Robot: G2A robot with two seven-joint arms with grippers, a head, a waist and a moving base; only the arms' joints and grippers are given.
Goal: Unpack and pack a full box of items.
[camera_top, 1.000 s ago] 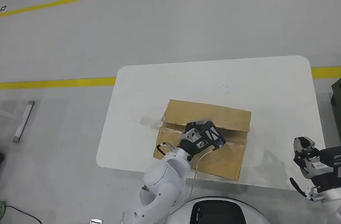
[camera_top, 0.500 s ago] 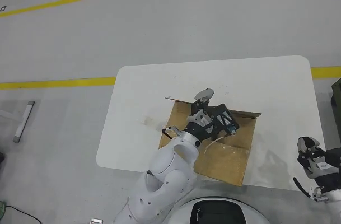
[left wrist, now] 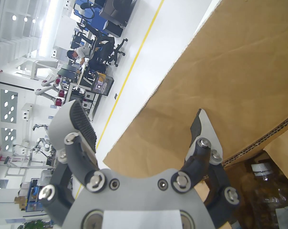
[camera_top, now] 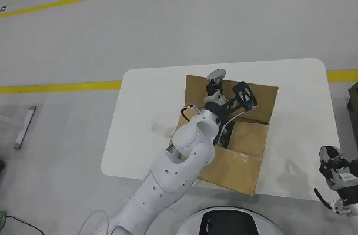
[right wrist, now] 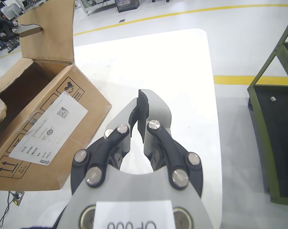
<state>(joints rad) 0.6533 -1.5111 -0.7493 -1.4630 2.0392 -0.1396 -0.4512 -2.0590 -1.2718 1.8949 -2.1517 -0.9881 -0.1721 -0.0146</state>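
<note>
A cardboard box (camera_top: pixel 234 170) is seen lying on the white table (camera_top: pixel 149 117), with its top opened and its far flap (camera_top: pixel 262 98) stood upright, as is shown plainly in the right wrist view (right wrist: pixel 53 29). The left gripper (camera_top: pixel 220 88) is held over the far left corner of the box, at the top edge of that flap. Its jaws are spread wide and nothing is clamped between them. In the left wrist view (left wrist: pixel 136 111) one finger (left wrist: pixel 203 129) is set against the brown face of the flap (left wrist: pixel 229 72), while the other finger (left wrist: pixel 74 117) is left clear of the cardboard, past its edge. Inside the box, just below the flap, a clear bottle with a white cap (left wrist: pixel 262 175) is made out, though its contents cannot be told. A white printed label (right wrist: pixel 48 129) is carried on the box's side wall that faces the right arm. The right gripper (camera_top: pixel 334 167) is held well apart from the box, its fingers over the table near the right edge. In its own view (right wrist: pixel 140 106) its ribbed pads are brought almost together, with only a sliver between them, and nothing is gripped. A green metal frame (right wrist: pixel 272 120) is seen standing on the floor beside the table's right end.
</note>
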